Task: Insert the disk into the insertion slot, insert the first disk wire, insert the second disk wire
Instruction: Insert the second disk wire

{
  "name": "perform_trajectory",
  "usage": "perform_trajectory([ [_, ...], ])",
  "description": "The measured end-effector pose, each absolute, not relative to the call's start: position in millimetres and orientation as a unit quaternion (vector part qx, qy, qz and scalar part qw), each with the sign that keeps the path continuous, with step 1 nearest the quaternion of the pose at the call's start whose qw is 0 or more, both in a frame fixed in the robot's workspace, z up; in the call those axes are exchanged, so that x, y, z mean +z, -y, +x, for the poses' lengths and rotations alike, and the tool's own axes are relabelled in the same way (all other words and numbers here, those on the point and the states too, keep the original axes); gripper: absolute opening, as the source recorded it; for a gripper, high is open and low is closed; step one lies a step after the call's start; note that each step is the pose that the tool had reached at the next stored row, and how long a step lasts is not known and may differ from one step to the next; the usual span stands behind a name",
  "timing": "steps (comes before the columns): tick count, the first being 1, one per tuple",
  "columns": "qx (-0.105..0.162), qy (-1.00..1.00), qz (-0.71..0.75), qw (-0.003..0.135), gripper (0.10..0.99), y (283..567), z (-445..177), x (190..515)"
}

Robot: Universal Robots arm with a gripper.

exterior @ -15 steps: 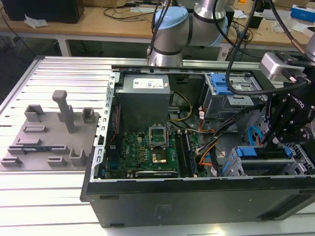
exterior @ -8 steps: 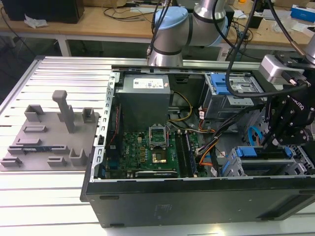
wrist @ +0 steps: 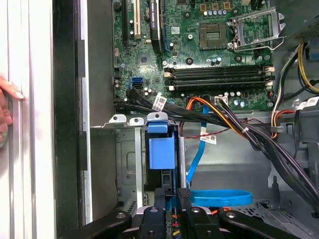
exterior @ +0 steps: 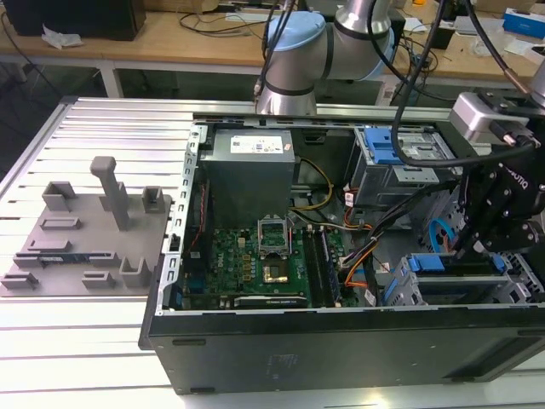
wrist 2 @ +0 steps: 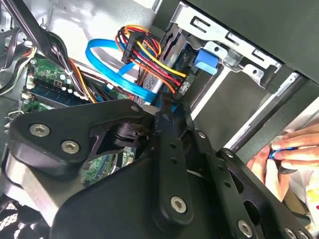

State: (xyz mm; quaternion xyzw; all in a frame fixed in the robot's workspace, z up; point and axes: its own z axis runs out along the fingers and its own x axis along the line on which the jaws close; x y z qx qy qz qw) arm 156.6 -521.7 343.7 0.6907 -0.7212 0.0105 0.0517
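A robot's claw [exterior: 467,247] reaches into an open computer case [exterior: 341,341] on a slatted table [exterior: 77,341], poised directly over the low grey insertion slot [exterior: 426,294] at the case's near corner. The disk [wrist: 162,152], in its blue carrier, already sits seated in that slot just ahead of the claw, so the cage steadies it for cabling. In both wrist views the claw's fingers [wrist: 183,196] are slightly apart at the drive's connector end, apparently about to pinch a plug, though the plug itself is hidden. A looped blue data cable [wrist: 219,197] lies beside the claw; a person's hand [wrist 2: 289,157] rests outside the case wall
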Motion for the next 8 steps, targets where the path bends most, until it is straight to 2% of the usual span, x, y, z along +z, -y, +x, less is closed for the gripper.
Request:
perform_trajectory([
  [8,0.013,0.721,0.691,0.049,0.224,521.1,156.6,378.5],
])
